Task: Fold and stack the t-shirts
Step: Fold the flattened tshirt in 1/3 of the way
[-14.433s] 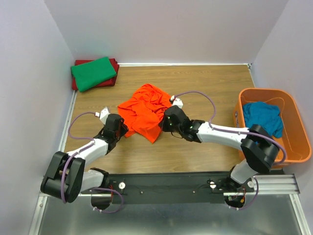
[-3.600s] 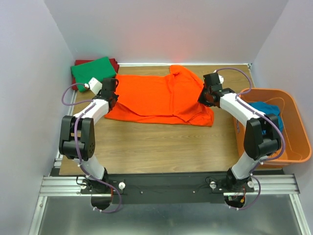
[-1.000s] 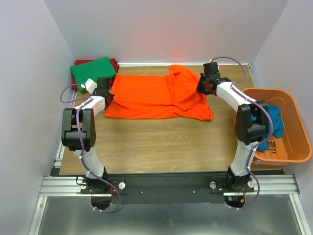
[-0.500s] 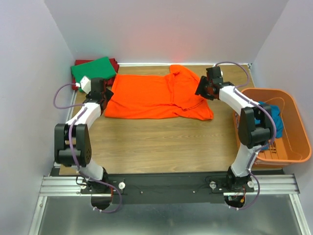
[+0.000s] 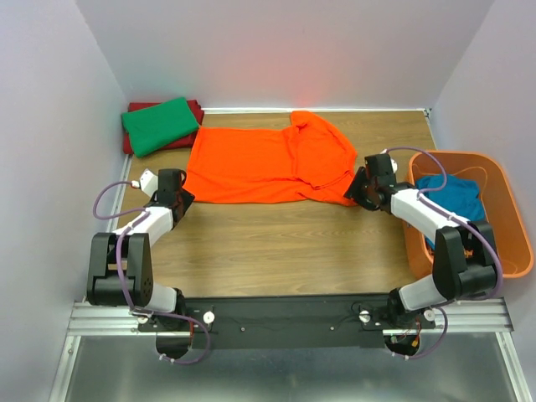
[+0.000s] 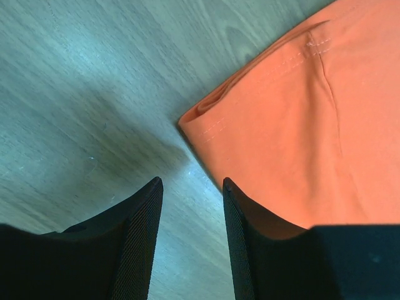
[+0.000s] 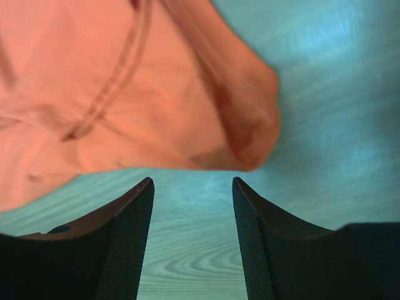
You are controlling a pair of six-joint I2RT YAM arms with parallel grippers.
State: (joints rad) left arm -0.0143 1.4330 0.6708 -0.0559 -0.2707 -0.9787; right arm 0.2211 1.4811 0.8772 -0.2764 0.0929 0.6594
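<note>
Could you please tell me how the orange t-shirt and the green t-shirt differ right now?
The orange t-shirt is spread open, while the green t-shirt is folded into a compact block. The orange one lies directly on the table; the green one sits on a dark red t-shirt in the far left corner. The orange one covers far more surface. Both are plain, single-coloured cloth.

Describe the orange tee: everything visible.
The orange t-shirt is plain bright cloth with a stitched hem, spread mostly flat on the wooden table, long axis left to right. Its right end is rumpled, with cloth folded over and creased. The left gripper stands open just short of its near-left hem corner; the right gripper stands open short of its near-right corner. Neither holds it.
</note>
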